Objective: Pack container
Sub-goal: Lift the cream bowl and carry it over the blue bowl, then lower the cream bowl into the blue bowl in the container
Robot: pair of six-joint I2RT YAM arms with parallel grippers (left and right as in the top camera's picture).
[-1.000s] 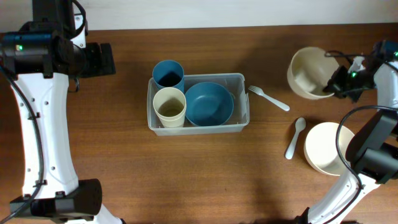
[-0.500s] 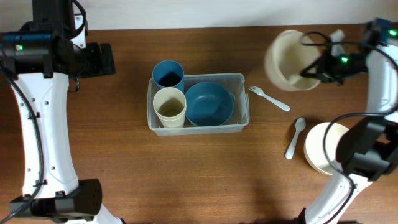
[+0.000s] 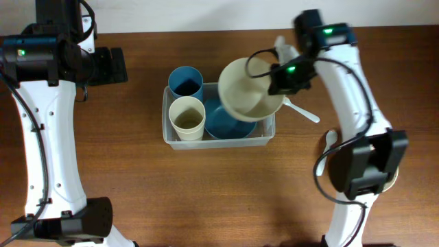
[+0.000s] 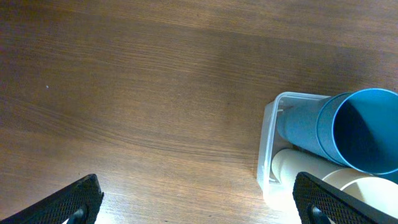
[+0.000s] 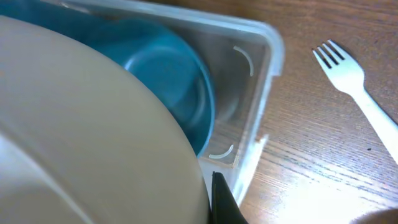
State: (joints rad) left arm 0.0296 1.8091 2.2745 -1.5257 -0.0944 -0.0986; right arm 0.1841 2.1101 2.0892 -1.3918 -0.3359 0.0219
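One container (image 3: 218, 142), two cups (image 3: 185, 81) (image 3: 187, 116)

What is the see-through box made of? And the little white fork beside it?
The container looks like clear, glossy plastic: you can see right through its walls, and its rim catches the light. The fork looks like white plastic too, smooth and a little shiny, though that is harder to tell.

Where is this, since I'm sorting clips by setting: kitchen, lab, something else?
Probably a robot test bench, not a kitchen: a wooden table, a white left arm and right arm, and a clear container holding cups and a blue bowl.
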